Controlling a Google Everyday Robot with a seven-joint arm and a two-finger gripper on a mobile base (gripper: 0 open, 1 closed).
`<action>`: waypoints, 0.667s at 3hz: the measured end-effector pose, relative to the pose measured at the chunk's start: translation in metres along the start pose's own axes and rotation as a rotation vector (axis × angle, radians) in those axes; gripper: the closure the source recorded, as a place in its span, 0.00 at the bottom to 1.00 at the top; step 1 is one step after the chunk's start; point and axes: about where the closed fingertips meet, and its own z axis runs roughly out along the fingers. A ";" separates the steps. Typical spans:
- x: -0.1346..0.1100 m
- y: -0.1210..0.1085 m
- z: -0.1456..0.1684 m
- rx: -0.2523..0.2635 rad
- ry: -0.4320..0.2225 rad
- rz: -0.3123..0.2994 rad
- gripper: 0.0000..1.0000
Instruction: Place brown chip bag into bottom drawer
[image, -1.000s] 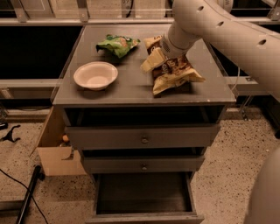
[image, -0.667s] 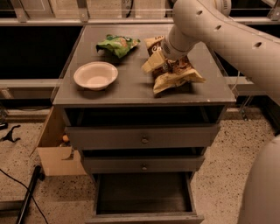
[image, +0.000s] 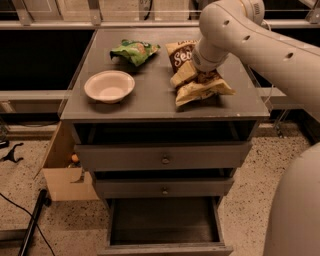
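Observation:
The brown chip bag (image: 182, 57) lies crumpled on the right half of the cabinet top (image: 150, 100), dark brown with tan ends and white lettering. My gripper (image: 204, 77) is down on the middle of the bag, at the end of the white arm that comes in from the upper right; the wrist hides where it meets the bag. The bottom drawer (image: 165, 248) is pulled out and open below, and nothing shows inside it.
A green bag (image: 134, 51) lies at the back of the top and a white bowl (image: 109, 86) at its left front. Both upper drawers (image: 162, 159) are closed. A cardboard box (image: 59, 172) stands on the floor to the left, with black cables nearby.
The gripper has moved a little right and down onto the bag, and the bag's tan ends have shifted only slightly.

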 end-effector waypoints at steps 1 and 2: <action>0.001 -0.002 0.001 0.007 0.004 0.000 0.17; 0.001 -0.002 0.001 0.007 0.004 0.000 0.40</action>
